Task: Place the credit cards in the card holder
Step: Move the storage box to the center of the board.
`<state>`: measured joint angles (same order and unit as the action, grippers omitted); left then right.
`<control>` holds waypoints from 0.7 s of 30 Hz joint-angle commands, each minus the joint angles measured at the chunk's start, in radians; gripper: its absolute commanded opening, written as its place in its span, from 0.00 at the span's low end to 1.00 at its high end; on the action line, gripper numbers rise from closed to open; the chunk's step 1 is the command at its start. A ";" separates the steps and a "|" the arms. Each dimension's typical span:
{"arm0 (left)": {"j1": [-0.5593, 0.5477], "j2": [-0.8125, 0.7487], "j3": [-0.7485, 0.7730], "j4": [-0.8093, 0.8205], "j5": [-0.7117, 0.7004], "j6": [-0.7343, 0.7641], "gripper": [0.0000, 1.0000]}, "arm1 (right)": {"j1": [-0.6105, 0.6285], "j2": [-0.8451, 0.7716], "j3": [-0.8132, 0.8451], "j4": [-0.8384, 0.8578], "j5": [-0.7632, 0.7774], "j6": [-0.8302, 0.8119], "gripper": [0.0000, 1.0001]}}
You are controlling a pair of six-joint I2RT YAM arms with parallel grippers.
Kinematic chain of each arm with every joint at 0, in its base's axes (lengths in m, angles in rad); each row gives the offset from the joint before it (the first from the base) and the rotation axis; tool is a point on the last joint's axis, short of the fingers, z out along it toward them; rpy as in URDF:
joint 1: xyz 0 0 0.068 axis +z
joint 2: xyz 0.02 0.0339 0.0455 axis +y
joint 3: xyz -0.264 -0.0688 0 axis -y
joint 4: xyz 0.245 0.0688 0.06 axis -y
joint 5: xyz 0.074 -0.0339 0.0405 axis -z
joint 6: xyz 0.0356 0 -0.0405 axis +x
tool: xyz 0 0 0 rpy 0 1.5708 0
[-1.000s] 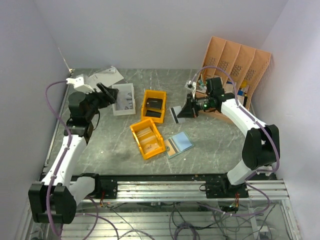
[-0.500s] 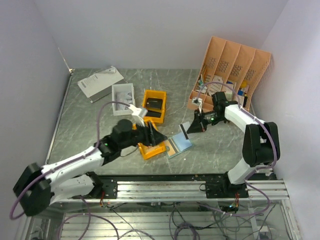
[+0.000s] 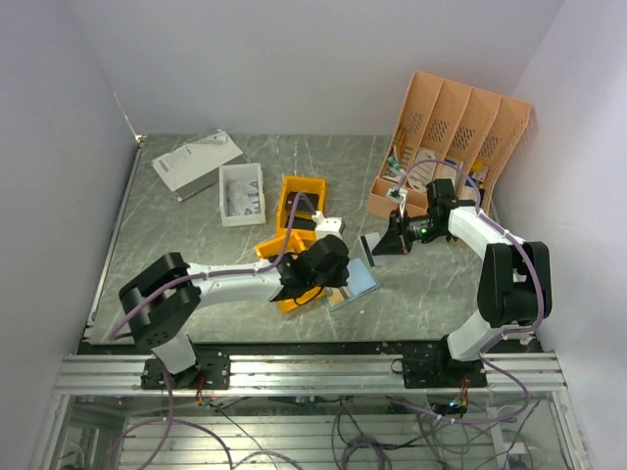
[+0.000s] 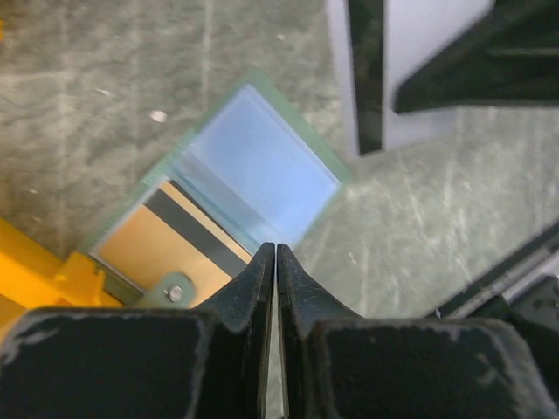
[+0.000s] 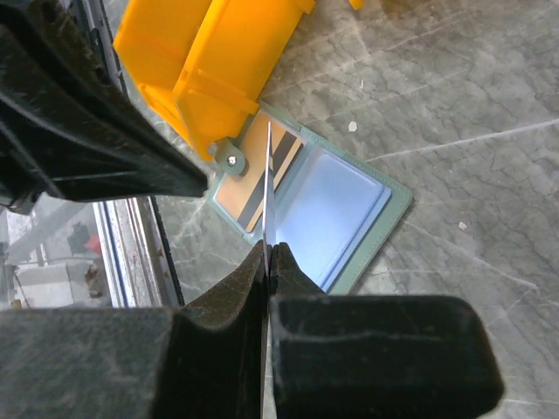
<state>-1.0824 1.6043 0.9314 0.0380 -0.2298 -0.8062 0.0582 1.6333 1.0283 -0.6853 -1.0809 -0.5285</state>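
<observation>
Grey-green and laid open flat on the desk (image 3: 196, 245), the card holder (image 4: 253, 166) sits directly beneath the left gripper (image 4: 276, 249). Its pale blue leaf lies ahead of the fingertips. Its tan and dark pocket strips (image 4: 170, 236) lie to their left, hard against the yellow bin (image 5: 210, 52). We find the left gripper's jaws drawn almost together, with only a slit between them and nothing held. The right gripper (image 5: 267, 249) is clamped on a credit card (image 5: 268, 166), carried edge-on and projecting from its fingertips toward the pocket strips. We cannot confirm whether the card's tip touches the holder.

We judge the step in hand to be the insertion. To do it well, the right gripper should bring the card's leading edge low and nearly flat, square it to the pocket mouth, then slide it in rather than push down. The left gripper should press on the holder's bare border, clear of the pocket opening, so the holder cannot skate across the desk. Risks noted: the two grippers work close together, and the bin crowds the pocket end.
</observation>
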 commanded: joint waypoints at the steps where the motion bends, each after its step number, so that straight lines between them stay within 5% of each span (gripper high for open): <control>1: 0.005 0.066 0.092 -0.150 -0.164 0.004 0.14 | -0.002 -0.019 -0.005 0.002 -0.015 -0.008 0.00; 21: 0.203 0.024 0.056 -0.361 -0.267 -0.003 0.14 | 0.015 -0.001 -0.019 0.002 -0.051 -0.012 0.00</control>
<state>-0.9070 1.7004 1.0317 -0.2615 -0.4332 -0.8055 0.0601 1.6333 1.0195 -0.6857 -1.0893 -0.5304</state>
